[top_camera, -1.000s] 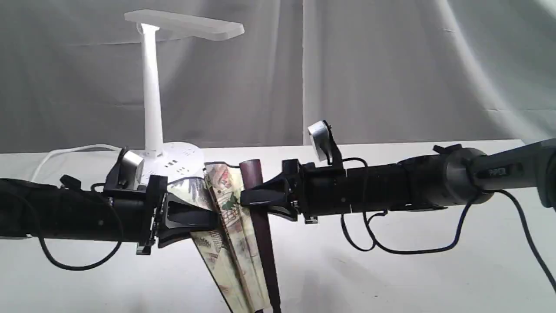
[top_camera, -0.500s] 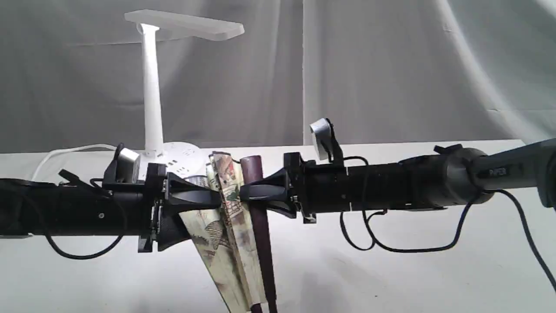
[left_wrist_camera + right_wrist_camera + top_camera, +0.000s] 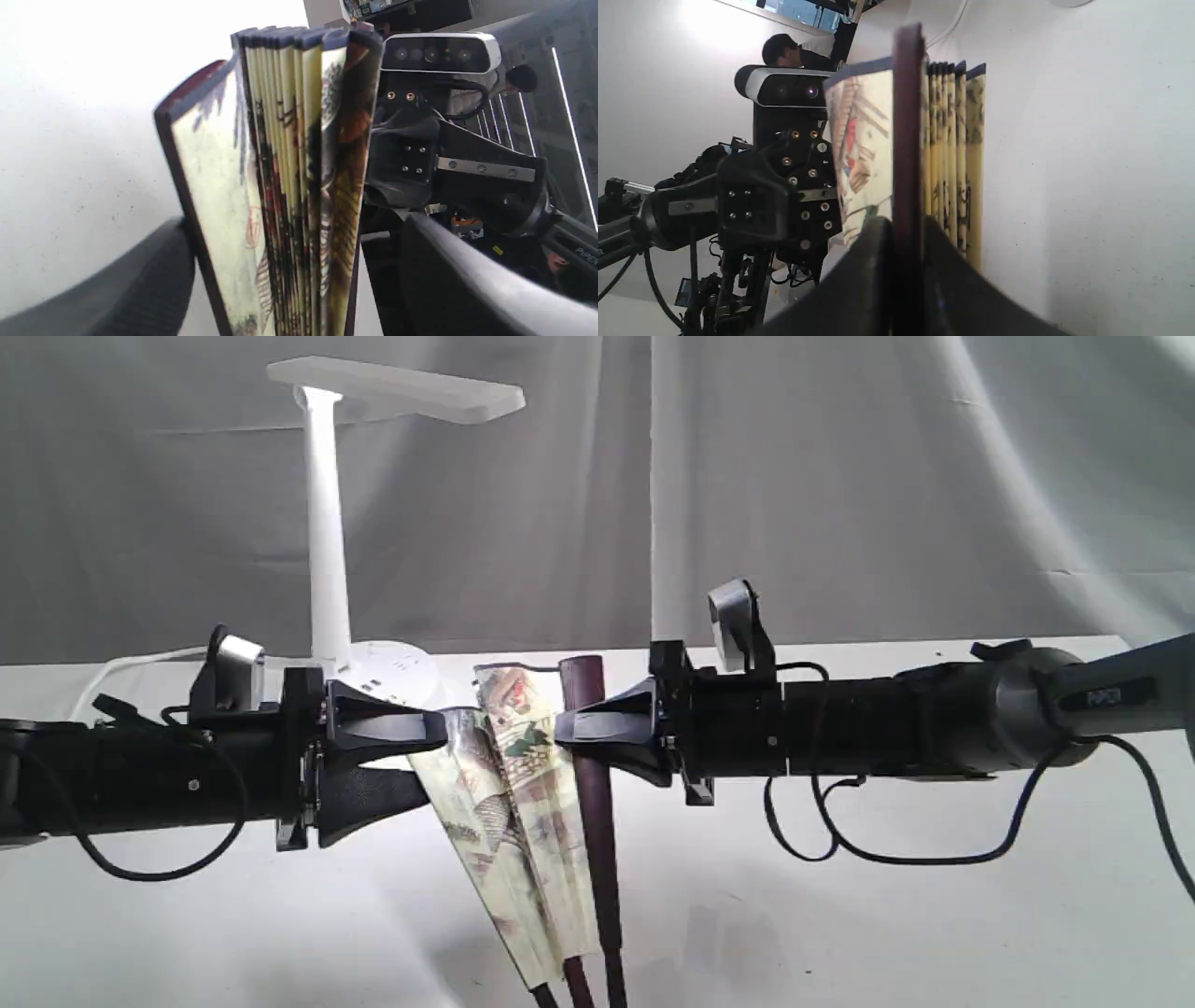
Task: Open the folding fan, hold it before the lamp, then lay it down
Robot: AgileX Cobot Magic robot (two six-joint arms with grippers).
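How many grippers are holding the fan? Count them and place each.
1. The left gripper is open around the folding fan at its left edge; the right gripper clamps its maroon guard on the right. Both are in plain view.

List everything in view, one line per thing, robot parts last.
folding fan: one, cream paper with maroon guards, partly open between the grippers.
lamp: one, white, back left on the table.
cord: one, white, running left from the lamp's base.
table: one, white, under everything.
backdrop: one, grey cloth, behind the table.
person: one, dark-haired, background of wrist views.
left gripper: one, black, at the fan's left side, open.
right gripper: one, black, shut on the maroon guard.
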